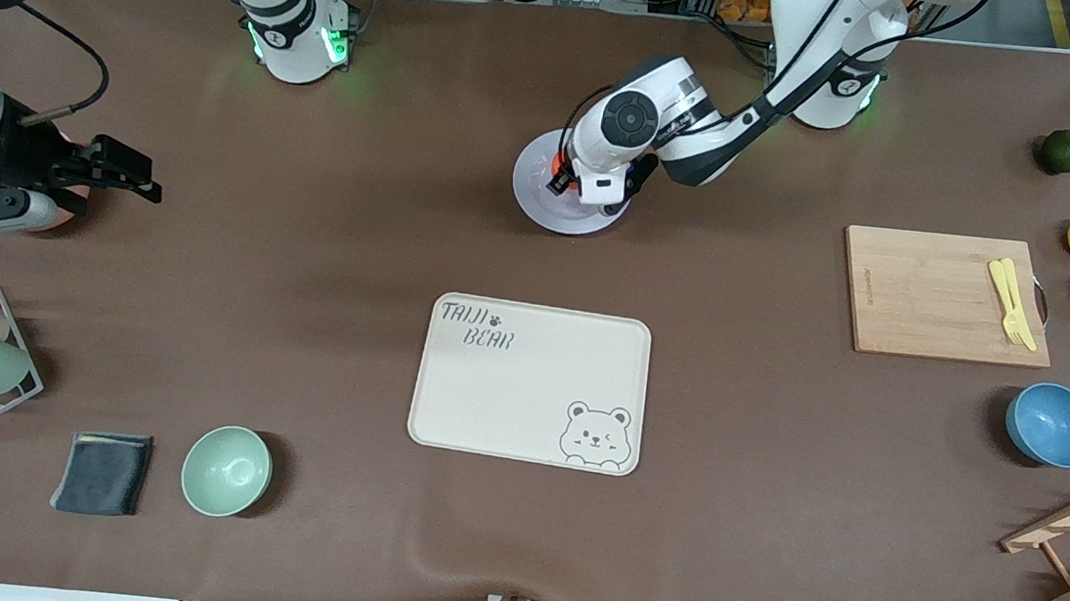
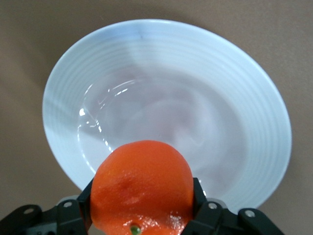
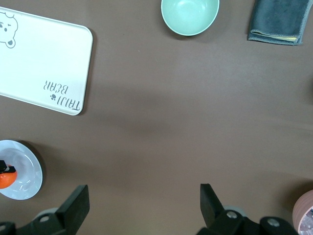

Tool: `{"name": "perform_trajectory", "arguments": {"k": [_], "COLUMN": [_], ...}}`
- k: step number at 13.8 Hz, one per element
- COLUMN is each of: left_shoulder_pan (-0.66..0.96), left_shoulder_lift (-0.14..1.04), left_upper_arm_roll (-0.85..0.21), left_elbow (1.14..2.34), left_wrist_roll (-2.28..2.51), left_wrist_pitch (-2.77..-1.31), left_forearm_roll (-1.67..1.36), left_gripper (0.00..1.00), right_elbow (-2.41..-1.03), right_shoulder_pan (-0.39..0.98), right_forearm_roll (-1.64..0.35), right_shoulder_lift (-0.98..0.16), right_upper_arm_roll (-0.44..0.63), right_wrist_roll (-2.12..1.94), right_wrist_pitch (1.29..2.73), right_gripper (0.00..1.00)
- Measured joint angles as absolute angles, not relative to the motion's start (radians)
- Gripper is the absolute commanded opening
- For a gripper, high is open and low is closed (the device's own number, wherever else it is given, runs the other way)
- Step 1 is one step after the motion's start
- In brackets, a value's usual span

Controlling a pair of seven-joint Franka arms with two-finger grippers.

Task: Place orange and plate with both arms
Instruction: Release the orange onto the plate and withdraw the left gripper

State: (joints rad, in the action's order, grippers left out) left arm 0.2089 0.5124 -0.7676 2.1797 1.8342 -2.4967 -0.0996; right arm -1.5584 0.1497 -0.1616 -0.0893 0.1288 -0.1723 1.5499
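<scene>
So the left tool [image 2: 142,220] is clamped on the orange [image 2: 142,188], fingers pressed against both its sides, hanging right over the plate [image 2: 234,98]. The plate sits on the table [image 1: 307,220], farther from the front camera than the bear tray [image 1: 529,381], with bare table all round it. The right tool [image 3: 142,205] is wide open with nothing in it, waiting over the right arm's end of the table above open brown surface. The mint bowl [image 1: 226,470] and grey cloth [image 1: 103,473] are well apart from it.
</scene>
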Motion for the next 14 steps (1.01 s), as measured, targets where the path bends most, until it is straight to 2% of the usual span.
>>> {"name": "perform_trajectory", "arguments": {"k": [2, 3, 9, 11, 14], "left_shoulder_pan": [0.258, 0.284, 0.291, 0.282, 0.260], "left_shoulder_lift": [0.527, 0.533, 0.522, 0.454, 0.327], "left_upper_arm_roll": [-0.713, -0.682, -0.642, -0.642, -0.639], "left_elbow": [2.180, 2.180, 2.126, 2.058, 1.852], "left_wrist_roll": [1.834, 1.834, 1.852, 1.853, 1.843], "left_wrist_pitch": [-2.514, -2.518, -2.523, -2.414, -2.092], "left_forearm_roll": [-0.071, -0.050, -0.017, -0.016, 0.009], "left_gripper": [0.81, 1.00, 1.00, 1.00, 1.00], "right_elbow": [-1.559, -1.559, -1.564, -1.580, -1.609], "right_shoulder_pan": [0.152, 0.152, 0.173, 0.196, 0.233], "right_forearm_roll": [-0.162, -0.162, -0.162, -0.163, -0.163], "right_shoulder_lift": [-0.091, -0.092, -0.095, -0.098, -0.103], "right_upper_arm_roll": [0.128, 0.128, 0.127, 0.126, 0.125], "right_wrist_roll": [-0.172, -0.172, -0.173, -0.172, -0.171], "right_wrist_pitch": [1.550, 1.550, 1.544, 1.541, 1.539], "right_gripper": [1.00, 1.00, 1.00, 1.00, 1.00]}}
